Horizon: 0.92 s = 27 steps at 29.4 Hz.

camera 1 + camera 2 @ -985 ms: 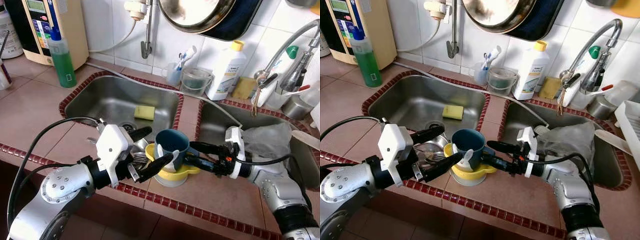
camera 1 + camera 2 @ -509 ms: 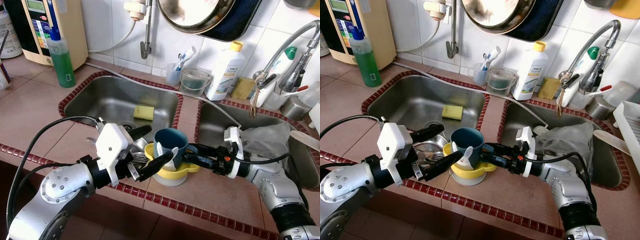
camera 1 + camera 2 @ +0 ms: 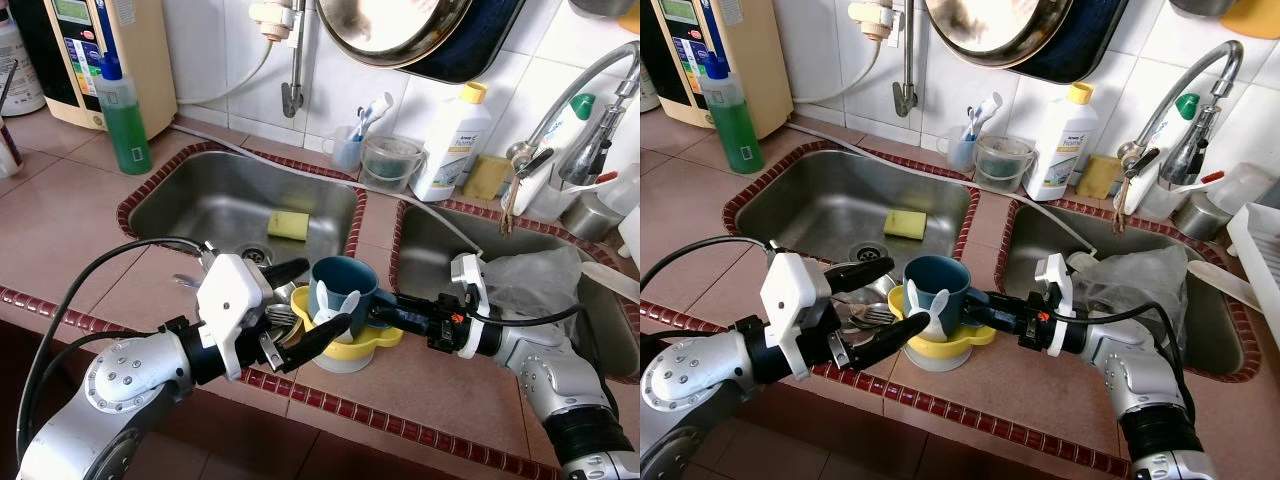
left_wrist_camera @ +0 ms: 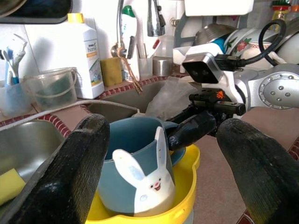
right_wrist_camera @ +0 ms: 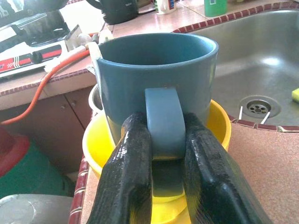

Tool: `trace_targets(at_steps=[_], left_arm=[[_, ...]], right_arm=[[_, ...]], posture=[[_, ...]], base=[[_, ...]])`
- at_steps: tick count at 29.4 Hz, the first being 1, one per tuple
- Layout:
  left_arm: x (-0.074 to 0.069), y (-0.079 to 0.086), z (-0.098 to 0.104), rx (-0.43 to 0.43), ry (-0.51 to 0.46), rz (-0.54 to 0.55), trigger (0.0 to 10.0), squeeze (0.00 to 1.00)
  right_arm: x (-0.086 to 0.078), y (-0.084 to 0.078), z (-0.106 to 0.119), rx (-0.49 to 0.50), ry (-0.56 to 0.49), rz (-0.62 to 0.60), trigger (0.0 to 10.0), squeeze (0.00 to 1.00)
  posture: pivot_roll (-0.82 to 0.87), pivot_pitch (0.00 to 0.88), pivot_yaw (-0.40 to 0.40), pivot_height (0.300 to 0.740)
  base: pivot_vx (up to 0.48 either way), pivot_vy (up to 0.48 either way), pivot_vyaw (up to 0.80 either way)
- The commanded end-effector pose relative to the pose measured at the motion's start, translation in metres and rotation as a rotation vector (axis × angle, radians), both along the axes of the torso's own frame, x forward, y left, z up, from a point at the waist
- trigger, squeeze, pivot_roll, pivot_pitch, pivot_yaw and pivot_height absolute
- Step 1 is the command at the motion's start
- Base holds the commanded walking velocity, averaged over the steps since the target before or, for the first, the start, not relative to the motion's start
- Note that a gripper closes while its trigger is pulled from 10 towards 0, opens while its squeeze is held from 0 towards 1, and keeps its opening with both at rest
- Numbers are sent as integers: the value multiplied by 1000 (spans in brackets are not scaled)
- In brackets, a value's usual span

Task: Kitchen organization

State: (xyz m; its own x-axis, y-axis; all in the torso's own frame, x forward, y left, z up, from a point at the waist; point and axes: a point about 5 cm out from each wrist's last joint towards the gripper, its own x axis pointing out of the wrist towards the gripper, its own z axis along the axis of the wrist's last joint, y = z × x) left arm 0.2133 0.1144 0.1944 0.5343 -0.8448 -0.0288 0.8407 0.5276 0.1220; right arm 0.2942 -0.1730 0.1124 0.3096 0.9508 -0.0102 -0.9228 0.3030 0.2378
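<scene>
A blue mug (image 3: 343,290) is seen standing inside a yellow bowl (image 3: 365,345) on the tiled counter (image 3: 430,385), on the strip between the two sinks and close to the counter's front edge. A small white rabbit-shaped decoration (image 4: 147,179) is fixed to the mug's near side. The mug's handle is pinched by the right gripper (image 5: 161,154), its two black fingers (image 5: 128,163) being pressed against either side of the handle, as the right wrist view makes plain; in the head views this gripper is reached in from the mug's 3 o'clock side. The left gripper (image 3: 300,300) is held at the mug's 9 o'clock side with its fingers (image 4: 81,161) spread wide, one toward the sink and one toward the counter edge, and the mug and bowl are framed between them in the left wrist view; no contact with either can be made out. Cutlery (image 3: 872,316) is seen lying just beside the bowl, behind the left gripper. A yellow sponge (image 3: 289,225) lies in the left sink (image 3: 200,200), at about 11 o'clock from the mug. A green bottle (image 3: 124,120) stands on the counter at the far left, and a white bottle (image 3: 452,140) stands against the tiled wall at about 1 o'clock. A crumpled clear bag (image 3: 530,280) lies in the right sink (image 3: 420,250).
</scene>
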Motion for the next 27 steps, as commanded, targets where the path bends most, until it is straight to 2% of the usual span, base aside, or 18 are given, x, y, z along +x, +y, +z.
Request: trace_targets(at_steps=[1, 5, 9, 17, 22, 23, 27], left_arm=[[-4, -3, 3, 5, -8, -33, 10000, 0], [-4, -3, 2, 6, -8, -33, 10000, 0], [-2, -2, 3, 4, -17, -21, 10000, 0], [8, 2, 6, -7, -43, 12, 10000, 0], [11, 3, 7, -11, -49, 22, 10000, 0], [16, 6, 10, -36, -59, 56, 10000, 0], [26, 11, 15, -77, -108, 126, 10000, 0]], right_arm=[[2, -3, 9, 10, -25, 5, 0, 0], [3, -3, 10, 17, -26, 7, 0, 0], [5, -4, 21, 54, -47, 6, 0, 0], [15, -14, 63, 103, -176, -27, 0, 0], [17, -16, 71, 114, -198, -32, 0, 0], [19, -17, 84, 146, -236, -63, 0, 0], [22, -17, 98, 194, -290, -136, 0, 0]], posture=[[197, 0, -129, 740], [199, 0, -131, 740], [201, 0, -136, 740], [193, 0, -133, 740], [193, 0, -133, 740], [189, 0, -131, 740], [191, 0, -132, 740]], base=[[0, 0, 0], [0, 0, 0], [0, 0, 0], [0, 0, 0], [0, 0, 0], [0, 0, 0], [0, 0, 0]])
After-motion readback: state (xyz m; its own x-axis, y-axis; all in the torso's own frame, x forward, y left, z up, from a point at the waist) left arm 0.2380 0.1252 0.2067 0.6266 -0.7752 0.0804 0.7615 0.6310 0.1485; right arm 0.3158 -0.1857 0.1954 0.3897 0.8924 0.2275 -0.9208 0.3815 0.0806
